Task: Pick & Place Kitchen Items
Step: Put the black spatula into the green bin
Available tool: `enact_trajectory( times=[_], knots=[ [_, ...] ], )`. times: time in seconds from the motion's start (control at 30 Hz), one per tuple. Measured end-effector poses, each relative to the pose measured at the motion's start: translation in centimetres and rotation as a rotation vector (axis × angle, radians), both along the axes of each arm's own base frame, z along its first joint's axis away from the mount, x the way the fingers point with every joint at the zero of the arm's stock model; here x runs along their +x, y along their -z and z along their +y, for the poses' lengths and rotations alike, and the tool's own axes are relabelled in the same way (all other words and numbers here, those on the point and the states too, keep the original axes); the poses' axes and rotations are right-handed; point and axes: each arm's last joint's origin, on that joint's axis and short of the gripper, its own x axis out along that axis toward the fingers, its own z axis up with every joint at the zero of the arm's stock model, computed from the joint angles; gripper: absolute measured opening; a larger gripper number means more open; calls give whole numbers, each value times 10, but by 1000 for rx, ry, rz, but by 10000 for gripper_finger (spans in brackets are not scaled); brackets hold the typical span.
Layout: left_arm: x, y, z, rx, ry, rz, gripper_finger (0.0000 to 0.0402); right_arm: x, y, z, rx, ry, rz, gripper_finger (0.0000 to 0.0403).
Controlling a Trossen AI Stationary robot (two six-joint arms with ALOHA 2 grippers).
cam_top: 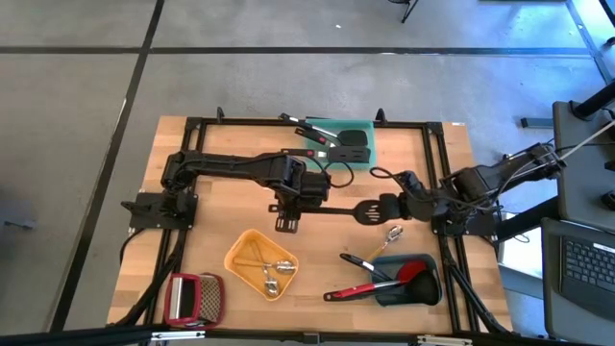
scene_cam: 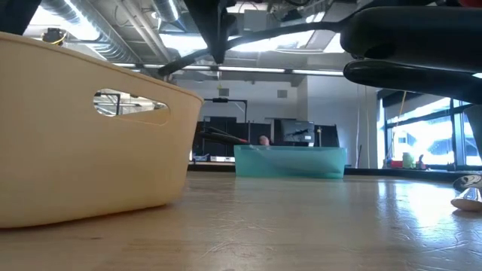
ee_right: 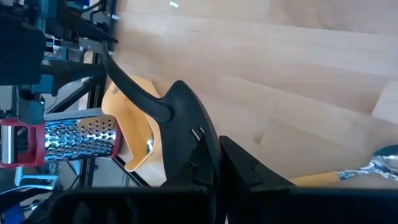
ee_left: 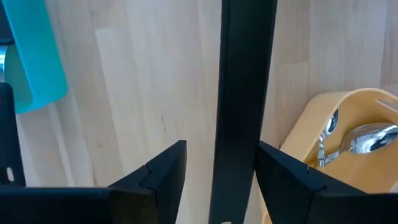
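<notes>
spatula (cam_top: 365, 210) black, slotted, long-handled; right gripper (cam_top: 392, 207) jaws clamp head; left gripper (cam_top: 286, 223) jaws wide around handle.

Yellow tray (scene_cam: 83, 128): cut off by the low view's left edge; contents hidden behind its wall. Teal tray (scene_cam: 290, 162): contents only partly hidden in the low view. Small metal spoon (scene_cam: 468, 197): cropped at that view's right edge. Black spatula (ee_left: 239, 106) handle: both ends run out of the left wrist view. Grater (ee_right: 59, 140): partly blocked by dark framework in the right wrist view.
</notes>
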Motion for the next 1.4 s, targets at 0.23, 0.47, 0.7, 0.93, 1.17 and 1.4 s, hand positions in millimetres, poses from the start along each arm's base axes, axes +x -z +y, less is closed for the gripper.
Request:
enact_trajectory(
  times=[0.23, 0.47, 0.7, 0.93, 1.17, 1.4],
  knots=[
    [0, 0, 0, -6, 18, 0, 180, -3, 0, 7, -15, -11, -14, 8],
    [1, 0, 4, -6, 9, -8, 178, -7, -6, 13, -25, -24, -40, 8],
    [3, 0, 9, -2, 9, -23, 178, -14, -23, 11, -57, -23, -40, 8],
    [6, -1, 16, 3, 14, -52, 178, -16, -24, 10, -64, -23, -27, 8],
    [7, 1, 19, 27, 11, -52, 131, -16, -24, 10, -64, -16, -29, 7],
    [7, 21, 18, -6, 38, -11, 83, -15, -24, 11, -70, -41, -28, 7]
  ],
)
